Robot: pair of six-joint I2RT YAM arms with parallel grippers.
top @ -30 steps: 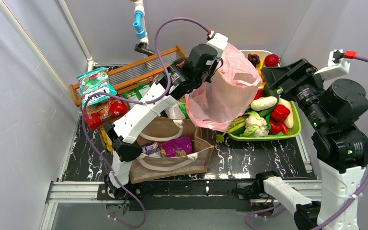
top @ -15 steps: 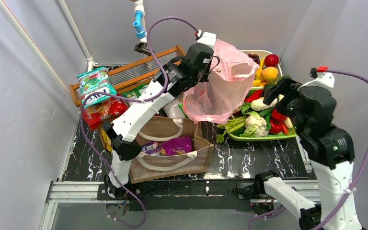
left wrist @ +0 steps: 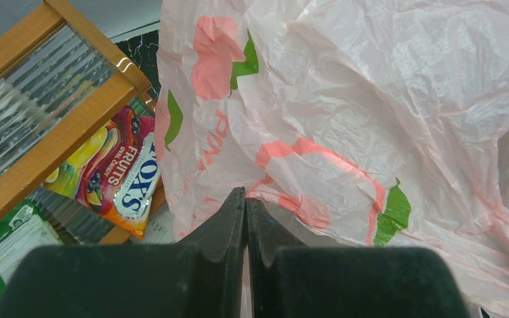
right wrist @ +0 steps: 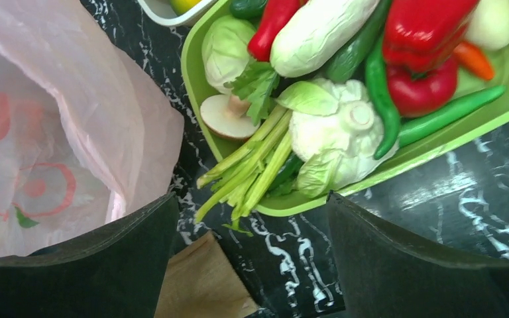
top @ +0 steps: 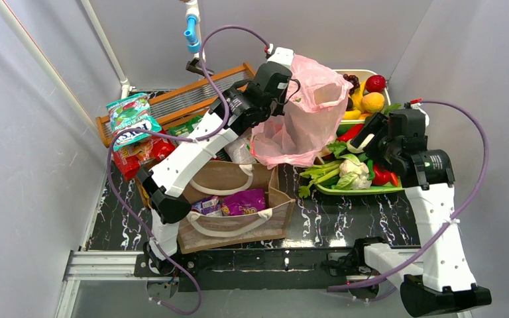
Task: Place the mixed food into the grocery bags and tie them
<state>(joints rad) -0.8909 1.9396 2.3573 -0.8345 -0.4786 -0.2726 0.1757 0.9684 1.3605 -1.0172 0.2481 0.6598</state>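
My left gripper (top: 294, 82) (left wrist: 246, 199) is shut on the rim of the pink grocery bag (top: 305, 122) (left wrist: 371, 112), holding it up with its mouth open toward the right. The bag's bottom rests by the brown tote (top: 238, 222) (right wrist: 202, 285), which holds a purple packet (top: 244, 202). My right gripper (top: 370, 142) (right wrist: 252, 199) is open and empty, low over the near-left corner of the green tray (top: 371, 189) (right wrist: 437, 142). In front of it lie a cauliflower (right wrist: 335, 132), celery (right wrist: 252, 165) and a red pepper (right wrist: 424, 30).
A white tray (top: 370, 71) with an orange (top: 372, 102) and other fruit stands behind the green one. Snack packets (top: 131, 119), among them a Fox's packet (left wrist: 129, 175), lie on and by the wooden rack (top: 179, 99) (left wrist: 53, 112) at the back left.
My right arm has come down and swung left, bringing its open gripper low over the green tray. The left arm has shifted the pink bag slightly left.
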